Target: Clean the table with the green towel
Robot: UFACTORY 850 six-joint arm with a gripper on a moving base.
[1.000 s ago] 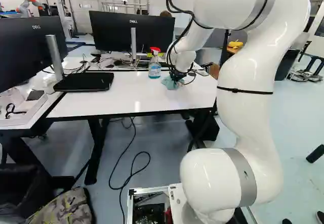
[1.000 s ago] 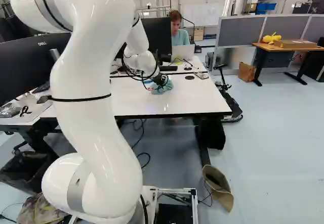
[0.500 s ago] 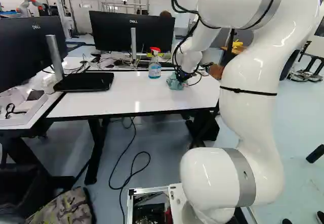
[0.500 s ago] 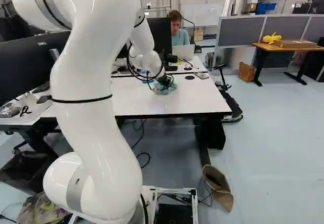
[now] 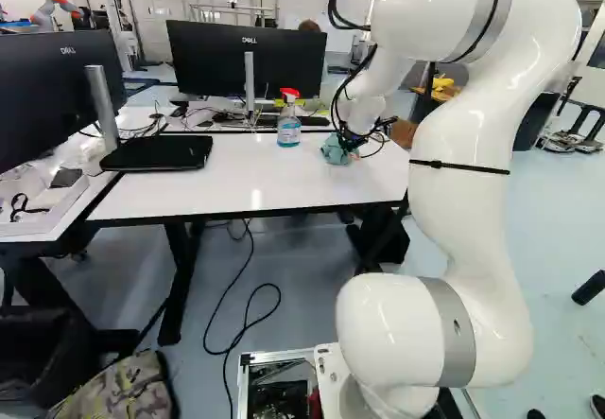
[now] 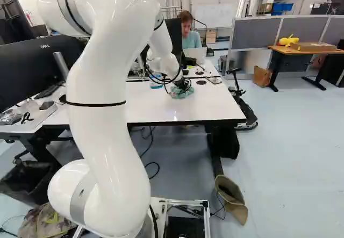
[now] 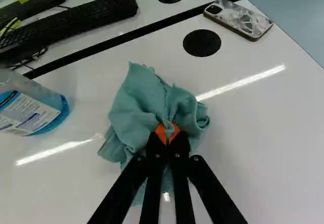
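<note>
On the white table, my gripper has the green towel pinched tight, spray bottle nearby.

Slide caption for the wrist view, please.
Gripper pinching the green towel on the white tabletop, spray bottle and phone nearby.
</note>
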